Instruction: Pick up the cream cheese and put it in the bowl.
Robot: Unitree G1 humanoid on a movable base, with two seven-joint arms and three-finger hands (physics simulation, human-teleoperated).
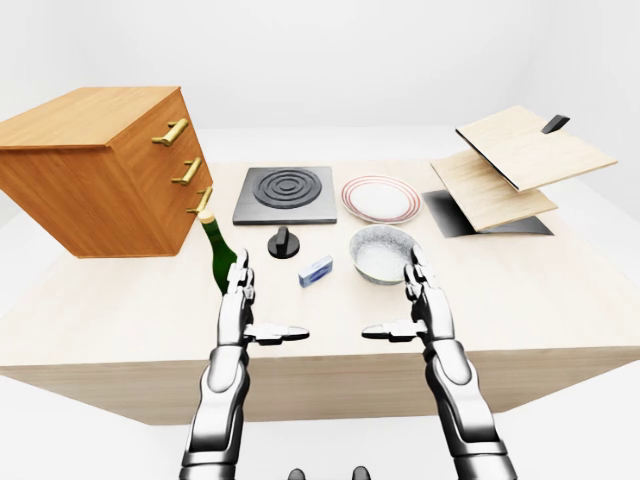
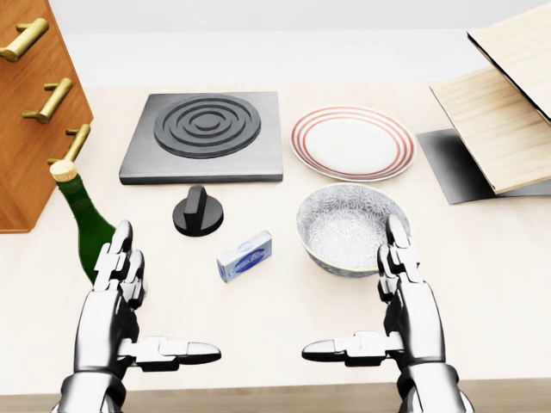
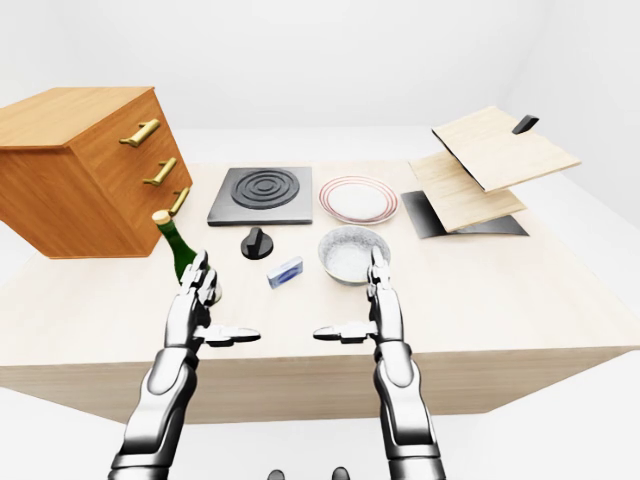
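Pale wooden tabletop (image 2: 482, 284) under white walls carries everything. Lying flat between both hands, the small blue-and-white cream cheese box (image 2: 244, 255) sits just left of the grey patterned ceramic bowl (image 2: 353, 227). Left hand (image 2: 120, 310) and right hand (image 2: 405, 310) hover spread-fingered, holding nothing. Risks, likely: a left reach could topple the green glass bottle (image 2: 84, 219) beside it; the black knob (image 2: 198, 211) crowds the box's far side.

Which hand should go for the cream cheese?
Probably right. Both hands are open. The cream cheese lies about midway between them, but the bowl sits just above the right hand, while the left hand stands beside the green bottle, which crowds it.
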